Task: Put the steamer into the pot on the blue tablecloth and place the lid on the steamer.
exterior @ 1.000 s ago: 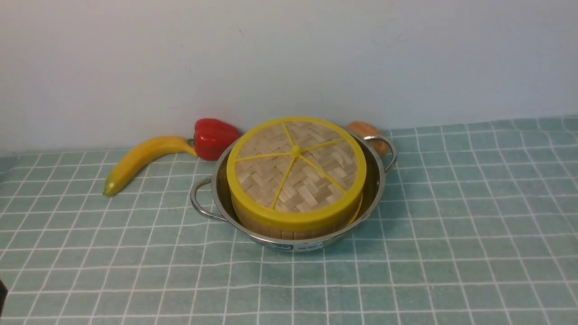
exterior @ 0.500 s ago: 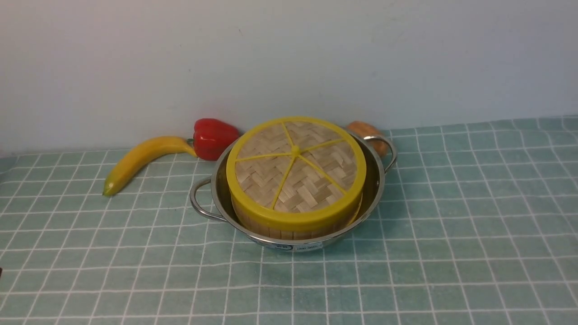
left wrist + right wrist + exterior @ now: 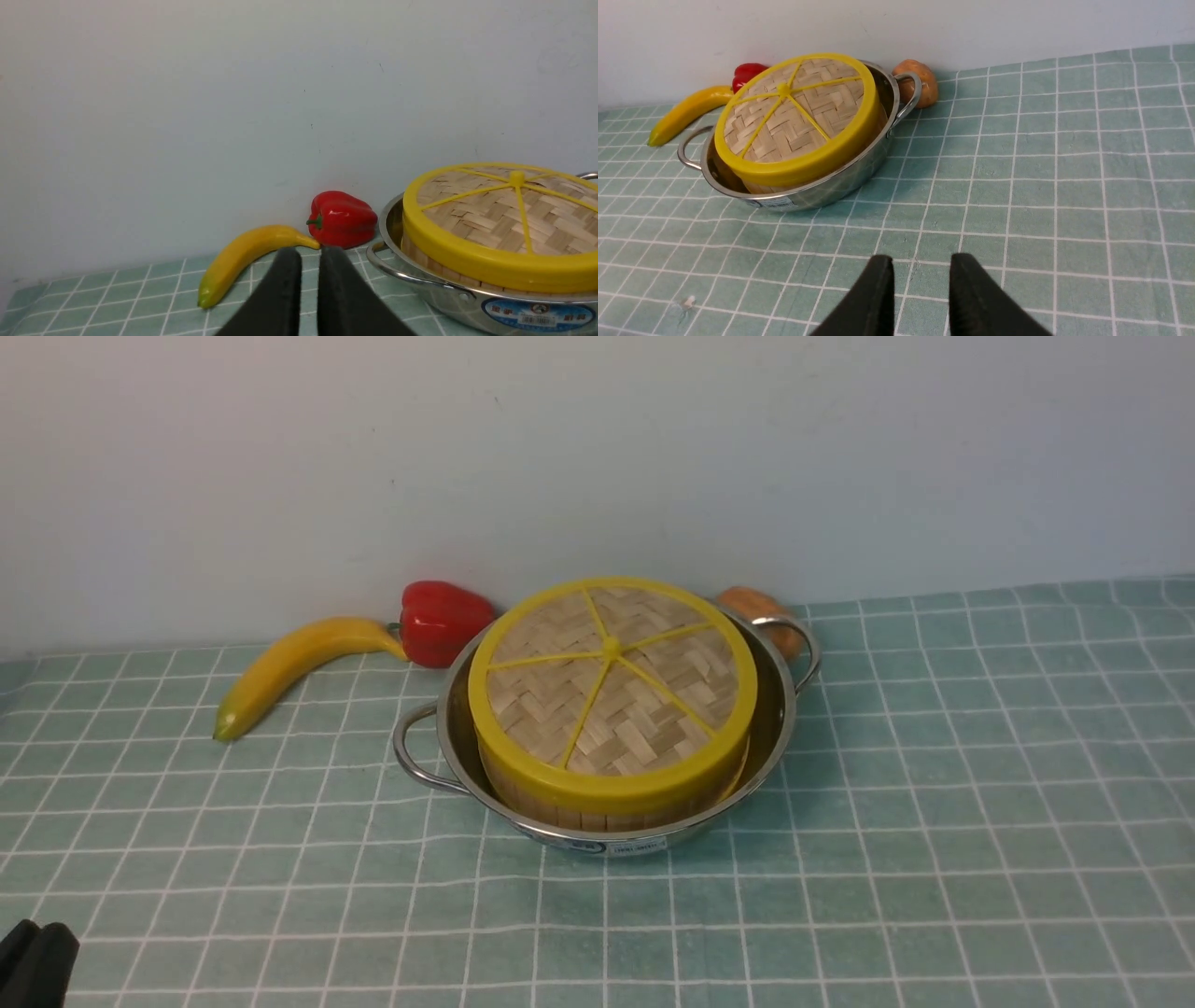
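The steel pot (image 3: pixel 780 714) stands on the blue tablecloth (image 3: pixel 934 803) near the back wall. Inside it sits the steamer (image 3: pixel 560 814), of which only the wooden side wall shows. The woven lid (image 3: pixel 611 677) with yellow rim and spokes lies flat on top and hides the steamer's inside. My left gripper (image 3: pixel 33 957) is at the front left corner, far from the pot. In the left wrist view the left gripper (image 3: pixel 309 252) shows a narrow empty gap. My right gripper (image 3: pixel 920 261) stands open and empty over bare cloth, to the front right of the pot (image 3: pixel 840 184).
A banana (image 3: pixel 289 663) and a red pepper (image 3: pixel 443 621) lie to the left of the pot against the wall. A brown potato-like thing (image 3: pixel 756 607) sits behind the pot's right handle. The wall runs close behind all of them.
My left gripper's dark tip has come further into the front view's bottom left corner. The pot, steamer and lid have not moved.
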### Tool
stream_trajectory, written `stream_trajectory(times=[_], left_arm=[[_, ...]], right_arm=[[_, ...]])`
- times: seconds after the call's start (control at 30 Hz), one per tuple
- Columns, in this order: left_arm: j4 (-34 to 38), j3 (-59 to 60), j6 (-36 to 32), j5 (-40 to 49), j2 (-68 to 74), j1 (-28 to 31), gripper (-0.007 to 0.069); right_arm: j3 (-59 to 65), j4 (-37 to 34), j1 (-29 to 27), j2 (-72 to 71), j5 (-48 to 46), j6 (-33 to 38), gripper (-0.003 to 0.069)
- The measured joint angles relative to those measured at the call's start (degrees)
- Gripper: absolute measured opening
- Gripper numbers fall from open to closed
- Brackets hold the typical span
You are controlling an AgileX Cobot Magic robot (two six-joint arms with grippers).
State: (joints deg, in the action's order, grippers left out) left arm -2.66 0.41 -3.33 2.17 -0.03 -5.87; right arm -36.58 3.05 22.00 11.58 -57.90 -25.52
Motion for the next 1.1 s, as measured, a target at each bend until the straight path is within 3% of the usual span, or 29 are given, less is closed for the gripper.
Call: stream_trajectory(times=[0.47,0.6,0.8,0.93,1.1], left_arm=[[0.5,0.0,-1.8,0.0,0.0,0.0,0.0076],[0.5,0.0,-1.8,0.0,0.0,0.0,0.0081],[0.5,0.0,-1.8,0.0,0.0,0.0,0.0085],[0.6,0.0,-1.8,0.0,0.0,0.0,0.0085],[0.6,0.0,-1.8,0.0,0.0,0.0,0.0085]], right_arm=[[0.1,0.4,-0.2,0.0,0.2,0.0,0.0239],[1.4,3.9,-3.9,0.0,3.6,1.9,0.0239],[13.6,10.3,-16.5,-2.8,23.8,3.1,0.0240],[24.3,10.6,-20.6,-7.7,33.0,3.1,0.0240],[32.6,10.1,-23.0,-11.2,37.0,3.1,0.0240]])
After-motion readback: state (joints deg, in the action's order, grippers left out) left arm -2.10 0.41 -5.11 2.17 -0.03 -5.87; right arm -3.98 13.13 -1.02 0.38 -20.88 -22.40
